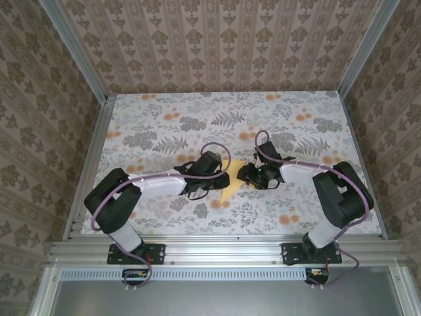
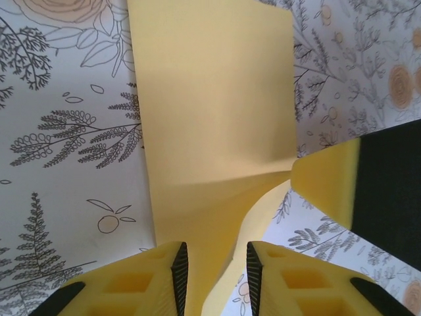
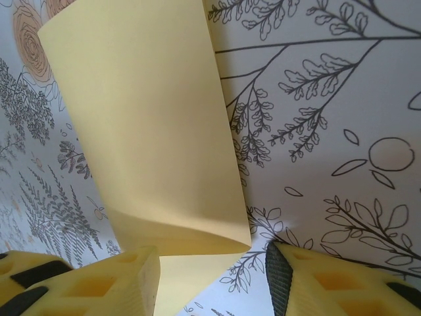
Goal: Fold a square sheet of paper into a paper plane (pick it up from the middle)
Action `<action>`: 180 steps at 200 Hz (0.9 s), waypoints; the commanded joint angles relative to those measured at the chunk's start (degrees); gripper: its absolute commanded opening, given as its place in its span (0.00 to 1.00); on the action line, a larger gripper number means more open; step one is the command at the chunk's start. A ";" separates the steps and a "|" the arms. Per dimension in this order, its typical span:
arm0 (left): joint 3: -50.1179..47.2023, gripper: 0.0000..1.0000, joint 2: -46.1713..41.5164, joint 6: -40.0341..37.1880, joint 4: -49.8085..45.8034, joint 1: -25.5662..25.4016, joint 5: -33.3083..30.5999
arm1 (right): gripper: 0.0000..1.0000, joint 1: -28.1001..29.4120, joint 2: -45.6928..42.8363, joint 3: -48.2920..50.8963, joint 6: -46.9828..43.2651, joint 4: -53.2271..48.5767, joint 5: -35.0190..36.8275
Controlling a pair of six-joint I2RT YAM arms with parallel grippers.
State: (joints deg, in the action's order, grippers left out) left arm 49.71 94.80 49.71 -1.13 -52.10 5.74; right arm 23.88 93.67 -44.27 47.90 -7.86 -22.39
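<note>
Square sheet of paper (image 1: 231,189): at the centre of the top view, on the table (image 1: 164,105), between your two wrists. It appears doubled over into a rectangle, but the fold near the right gripper (image 3: 214,255) is rounded, not pressed flat. There is one nose corner folded over and no wings, so I judge the plane barely begun. The jaws of the left gripper (image 2: 217,253) stand apart with the sheet's lifted edge between them, unclamped. The right jaws stand wide, gripping nothing.
</note>
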 commanded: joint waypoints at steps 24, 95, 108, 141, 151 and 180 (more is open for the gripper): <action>2.36 0.17 2.31 -1.33 -3.03 -0.20 -1.40 | 0.49 0.12 0.30 -0.06 -0.87 -0.08 -2.16; -0.57 0.12 1.62 1.39 -1.18 0.70 -1.66 | 0.45 0.20 0.50 0.33 -0.47 2.45 -5.56; -0.71 0.12 1.64 1.53 -1.15 0.76 -1.70 | 0.44 0.20 0.92 0.33 -0.28 2.99 -6.12; -0.93 0.12 1.59 1.61 -1.16 0.85 -1.78 | 0.42 0.38 2.27 0.37 0.54 4.81 -8.07; -0.98 0.13 1.61 1.68 -1.18 0.92 -1.87 | 0.42 0.46 2.56 0.66 0.91 6.07 -8.81; -1.02 0.12 1.72 1.71 -1.25 1.11 -2.04 | 0.39 0.91 2.89 1.32 1.33 8.54 -10.55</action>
State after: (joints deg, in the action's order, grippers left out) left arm 49.47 96.55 50.65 -2.15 -51.62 4.64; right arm 24.12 95.70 -44.01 48.29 -2.28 -29.80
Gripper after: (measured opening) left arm 0.125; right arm 0.402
